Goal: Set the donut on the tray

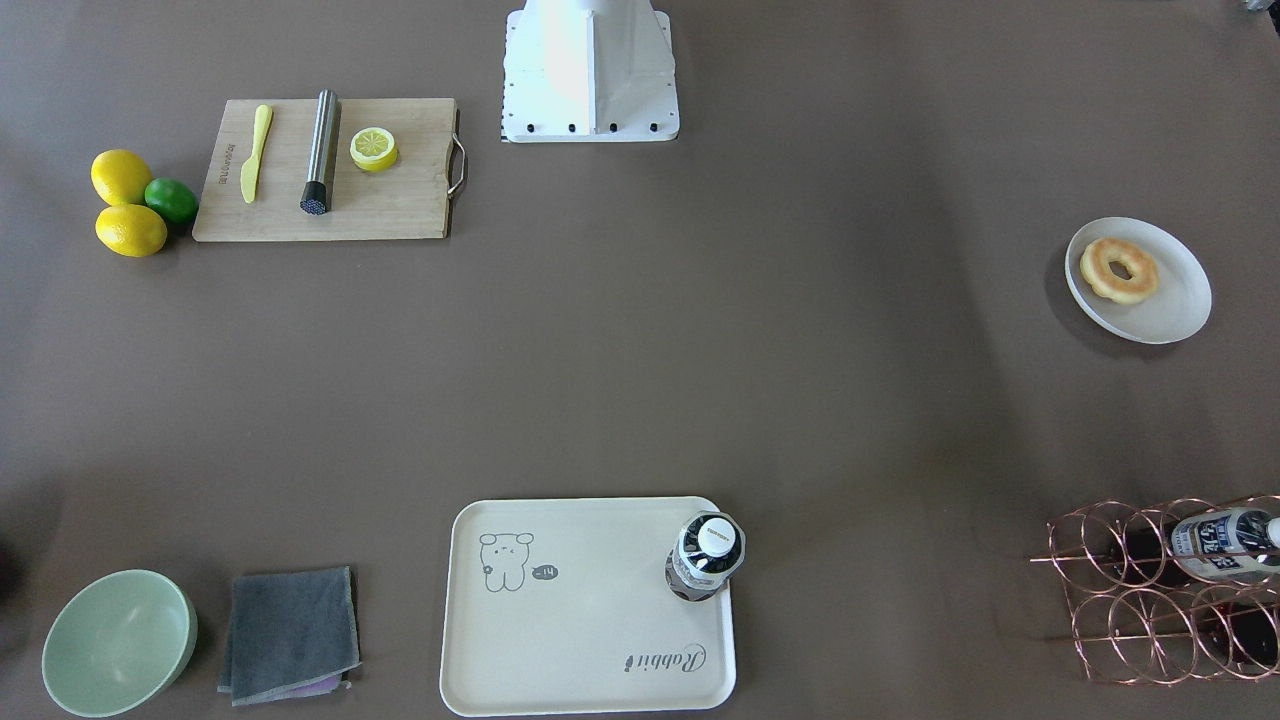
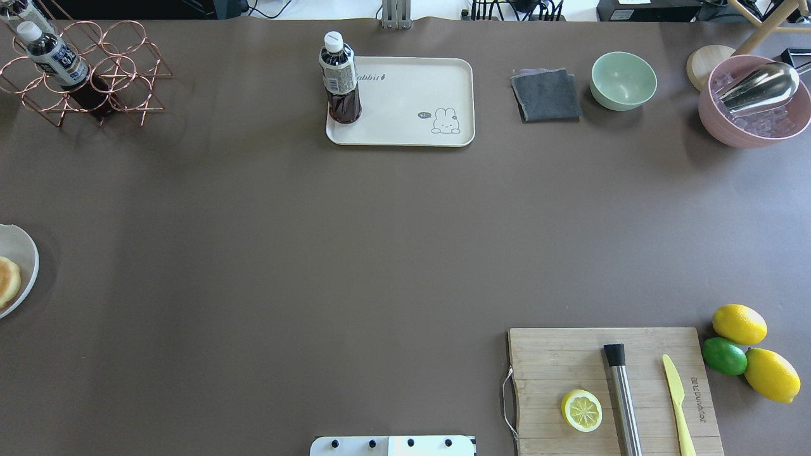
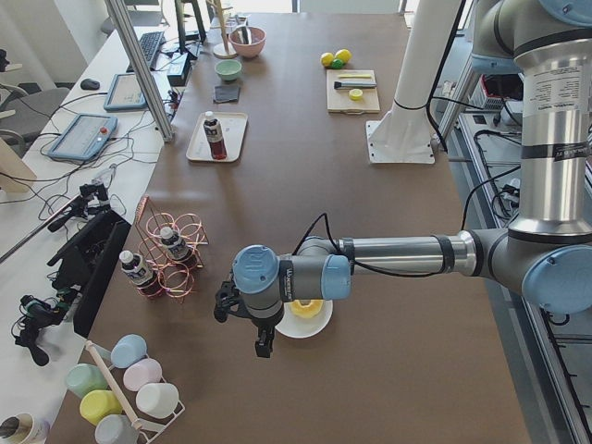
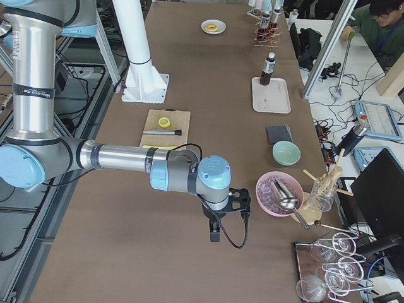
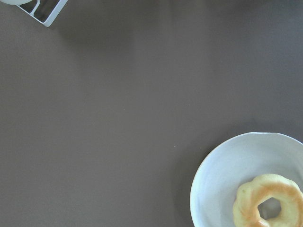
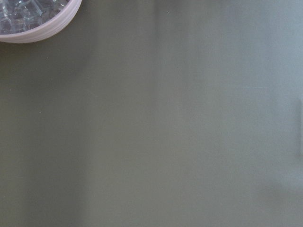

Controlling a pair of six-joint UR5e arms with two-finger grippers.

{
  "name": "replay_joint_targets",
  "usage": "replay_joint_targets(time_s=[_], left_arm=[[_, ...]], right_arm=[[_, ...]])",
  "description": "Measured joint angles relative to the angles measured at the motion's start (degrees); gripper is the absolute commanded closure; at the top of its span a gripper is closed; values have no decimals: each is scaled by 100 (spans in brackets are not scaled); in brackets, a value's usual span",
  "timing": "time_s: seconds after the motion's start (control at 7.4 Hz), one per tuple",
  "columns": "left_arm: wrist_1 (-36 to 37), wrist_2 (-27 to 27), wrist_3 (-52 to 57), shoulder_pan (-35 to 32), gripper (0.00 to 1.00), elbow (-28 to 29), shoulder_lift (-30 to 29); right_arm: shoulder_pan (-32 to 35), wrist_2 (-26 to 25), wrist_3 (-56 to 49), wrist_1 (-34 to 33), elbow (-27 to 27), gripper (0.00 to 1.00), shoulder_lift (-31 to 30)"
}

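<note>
The golden donut (image 1: pixel 1119 270) lies on a round off-white plate (image 1: pixel 1165 310) at the table's end on my left; it also shows in the left wrist view (image 5: pixel 270 207). The cream tray (image 1: pixel 590 640) with the bear drawing sits at the far middle edge of the table (image 2: pixel 412 95). My left gripper (image 3: pixel 262 344) hangs beside the plate, seen only in the exterior left view; I cannot tell if it is open or shut. My right gripper (image 4: pixel 214 235) hovers over bare table near a pink bowl, seen only in the exterior right view; its state is unclear too.
A dark drink bottle (image 1: pixel 705 555) stands on one corner of the tray. A copper wire rack (image 1: pixel 1170 590) with bottles is near the plate. A cutting board (image 2: pixel 611 389) holds a lemon half, knife and metal rod. A green bowl (image 2: pixel 623 80), grey cloth (image 2: pixel 546 95) and pink ice bowl (image 2: pixel 754 104) sit far right.
</note>
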Motion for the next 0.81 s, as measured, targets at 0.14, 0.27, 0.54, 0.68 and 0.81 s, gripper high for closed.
replay_joint_targets(time_s=[0.14, 0.27, 0.54, 0.68, 0.81], left_arm=[[-5, 0, 1, 1, 1, -1, 16], [-7, 0, 5, 1, 1, -28, 27], [-17, -7, 13, 8, 1, -56, 28], [-22, -8, 13, 17, 1, -57, 24], [-24, -9, 15, 23, 1, -63, 29]], right_arm=[[0, -1, 0, 5, -5, 0, -3], [0, -1, 0, 8, -11, 0, -5], [0, 6, 0, 20, -15, 0, -40], [0, 7, 0, 24, -4, 0, -61], [0, 8, 0, 30, 9, 0, -84]])
